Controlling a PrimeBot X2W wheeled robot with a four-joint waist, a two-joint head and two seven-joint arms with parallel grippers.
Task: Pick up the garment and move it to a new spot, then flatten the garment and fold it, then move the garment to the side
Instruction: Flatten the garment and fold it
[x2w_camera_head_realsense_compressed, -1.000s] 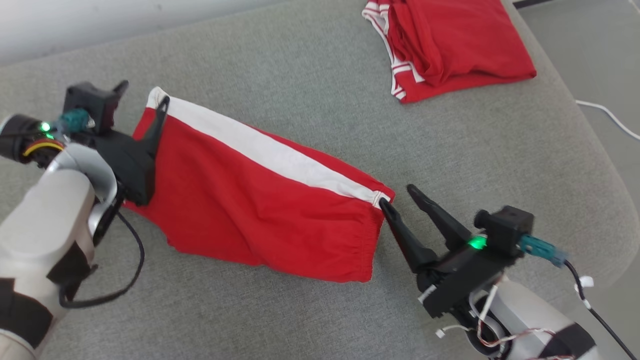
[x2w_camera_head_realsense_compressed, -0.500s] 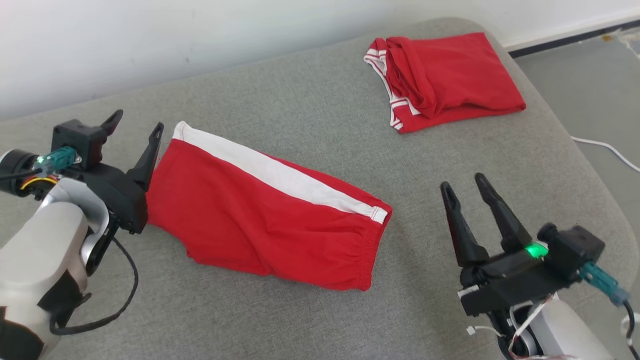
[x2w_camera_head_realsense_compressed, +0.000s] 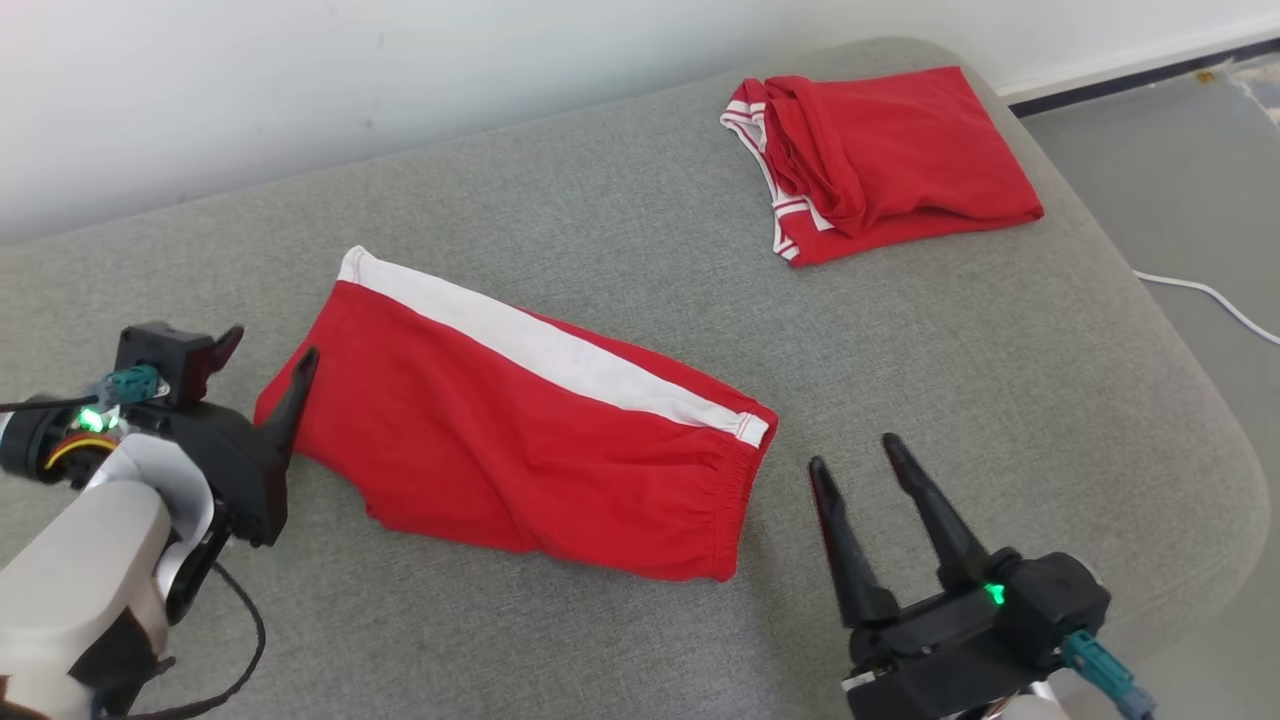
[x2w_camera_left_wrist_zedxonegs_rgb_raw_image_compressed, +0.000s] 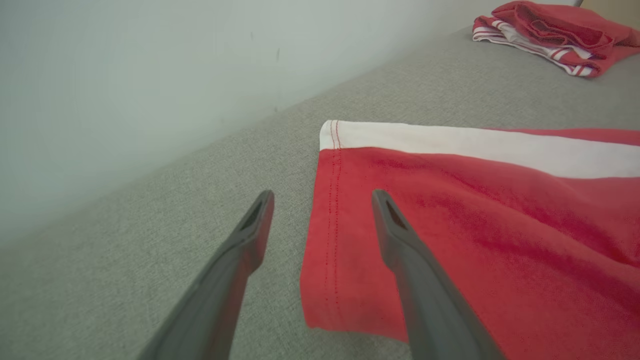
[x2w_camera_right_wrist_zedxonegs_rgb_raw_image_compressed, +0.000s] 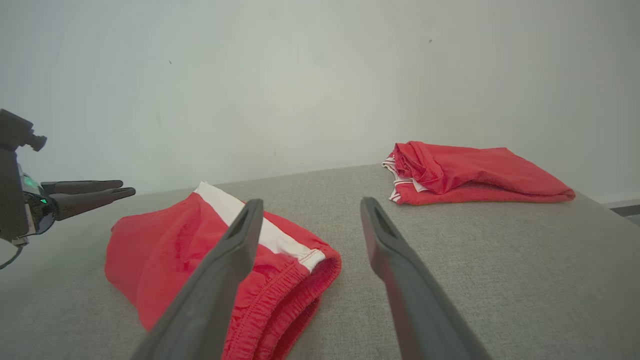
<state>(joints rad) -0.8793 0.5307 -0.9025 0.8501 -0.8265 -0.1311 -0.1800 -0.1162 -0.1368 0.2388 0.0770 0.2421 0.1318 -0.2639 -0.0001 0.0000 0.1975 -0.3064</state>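
The garment (x2w_camera_head_realsense_compressed: 520, 440), a pair of red shorts with a broad white stripe along its far edge, lies near the middle of the grey upholstered surface (x2w_camera_head_realsense_compressed: 1050, 380), running from far left to near right. It is folded lengthwise into one flat band. Its stitched leg hem is at the left end and the gathered elastic waistband at the right end, with soft wrinkles across the red cloth.

The left tool (x2w_camera_head_realsense_compressed: 272, 343) is released, its two fingers spread wide at the hem end. In the left wrist view the hem edge falls between the fingers and the right finger (x2w_camera_left_wrist_zedxonegs_rgb_raw_image_compressed: 400, 240) overlaps the red cloth. Whether it touches the cloth I cannot tell.

The right tool (x2w_camera_head_realsense_compressed: 854, 452) is also released, fingers apart and grasping nothing. It sits just to the near right of the waistband corner, with a strip of bare grey fabric between them.

A second red garment (x2w_camera_head_realsense_compressed: 890, 150) with white trim lies folded at the far right, well apart from the shorts. A white cable (x2w_camera_head_realsense_compressed: 1200, 295) lies on the floor to the right.
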